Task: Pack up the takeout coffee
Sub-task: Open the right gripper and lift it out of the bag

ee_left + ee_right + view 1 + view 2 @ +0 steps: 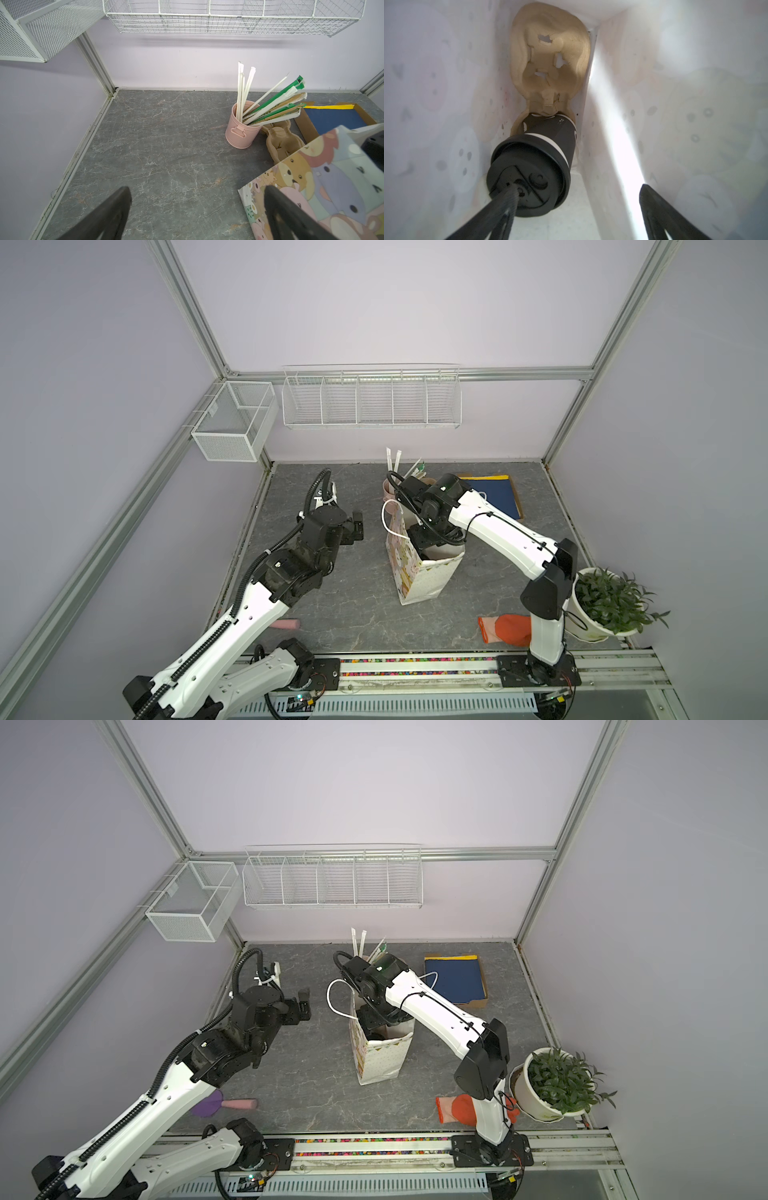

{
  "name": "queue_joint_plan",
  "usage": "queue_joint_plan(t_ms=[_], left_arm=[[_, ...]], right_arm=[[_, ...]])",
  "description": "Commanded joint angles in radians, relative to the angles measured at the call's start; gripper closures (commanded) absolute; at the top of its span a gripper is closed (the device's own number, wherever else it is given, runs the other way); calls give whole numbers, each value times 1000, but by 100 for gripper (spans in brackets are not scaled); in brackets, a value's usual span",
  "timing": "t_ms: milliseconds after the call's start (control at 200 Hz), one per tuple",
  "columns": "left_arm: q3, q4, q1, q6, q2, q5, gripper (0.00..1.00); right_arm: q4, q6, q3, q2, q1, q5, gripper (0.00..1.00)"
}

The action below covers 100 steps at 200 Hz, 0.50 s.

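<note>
The takeout coffee (550,133), a black paper cup with a black lid (529,176), sits in a brown pulp carrier (550,58) at the bottom of the cartoon-print paper bag (415,580) (378,1060). My right gripper (579,188) reaches down into the bag and is open. One of its fingers (508,199) crosses in front of the lid, and I cannot tell whether it touches. In both top views the bag hides these fingertips. My left gripper (197,188) (357,526) is open with nothing in it, left of the bag and apart from it.
A pink metal cup of straws (241,133) and spare pulp carriers (280,141) stand behind the bag. A cardboard tray with a blue sheet (494,493) lies at the back right. A potted plant (611,601) and an orange glove (503,628) are near the right arm's base.
</note>
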State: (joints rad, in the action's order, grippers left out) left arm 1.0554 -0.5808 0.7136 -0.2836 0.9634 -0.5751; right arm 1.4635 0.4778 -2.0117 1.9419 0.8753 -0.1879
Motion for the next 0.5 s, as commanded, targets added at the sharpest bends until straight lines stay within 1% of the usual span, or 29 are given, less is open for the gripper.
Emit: queue_joint_plan(t_ms=[0, 120, 495], left_arm=[[-11, 6, -5, -5, 6, 7, 0], [-12, 6, -5, -4, 5, 7, 0], [-12, 6, -5, -3, 6, 4, 0]], right_arm=[[35, -8, -21, 15, 12, -29, 7], [56, -10, -55, 32, 19, -61, 7], [79, -13, -209, 55, 31, -56, 8]])
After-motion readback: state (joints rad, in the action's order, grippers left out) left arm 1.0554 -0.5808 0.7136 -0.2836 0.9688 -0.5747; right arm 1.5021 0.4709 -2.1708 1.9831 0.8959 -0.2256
